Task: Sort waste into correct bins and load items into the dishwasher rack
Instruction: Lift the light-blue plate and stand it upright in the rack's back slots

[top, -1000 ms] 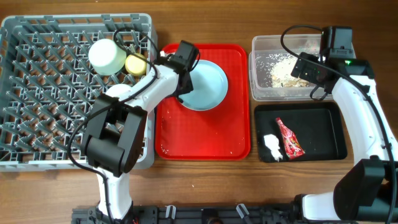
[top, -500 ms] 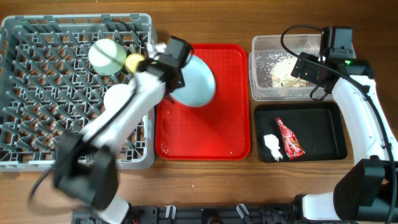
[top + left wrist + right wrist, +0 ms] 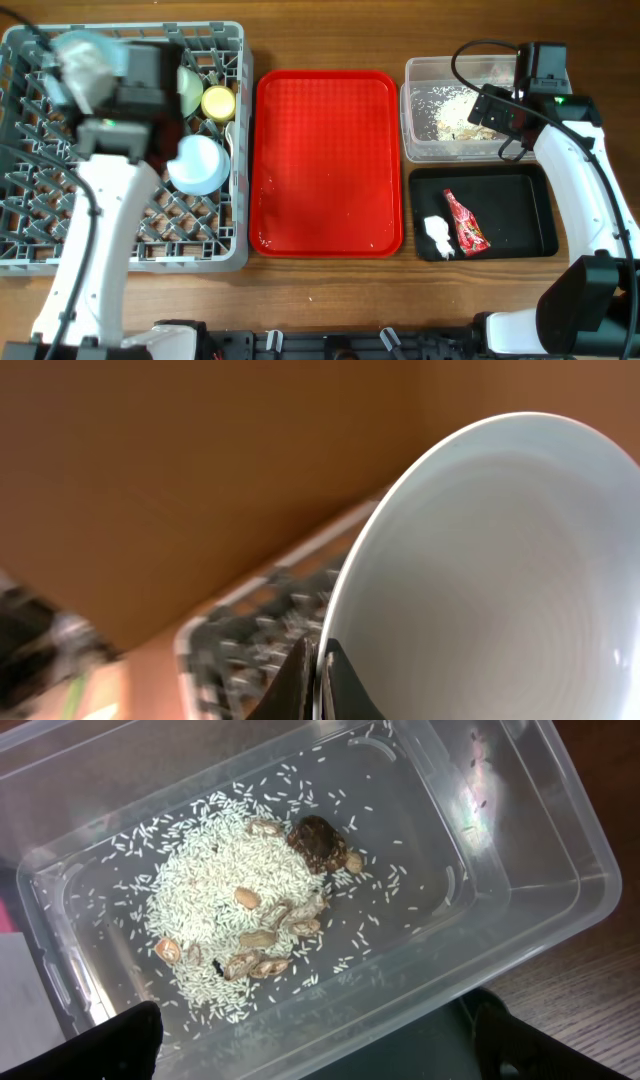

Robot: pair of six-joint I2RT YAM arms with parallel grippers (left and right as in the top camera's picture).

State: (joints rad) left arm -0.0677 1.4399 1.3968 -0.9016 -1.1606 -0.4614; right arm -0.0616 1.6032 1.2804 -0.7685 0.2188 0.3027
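A flat red tray (image 3: pixel 325 160) lies on the wooden table (image 3: pixel 330 290), well to the right of the left gripper (image 3: pixel 318 675) and to the left of the right gripper (image 3: pixel 483 108), touching neither. A black rail (image 3: pixel 330 345) runs along the table's near edge.

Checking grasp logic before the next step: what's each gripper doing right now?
Left gripper: shut on the rim of the light blue plate.
Right gripper: open, holding nothing, above the clear tub.
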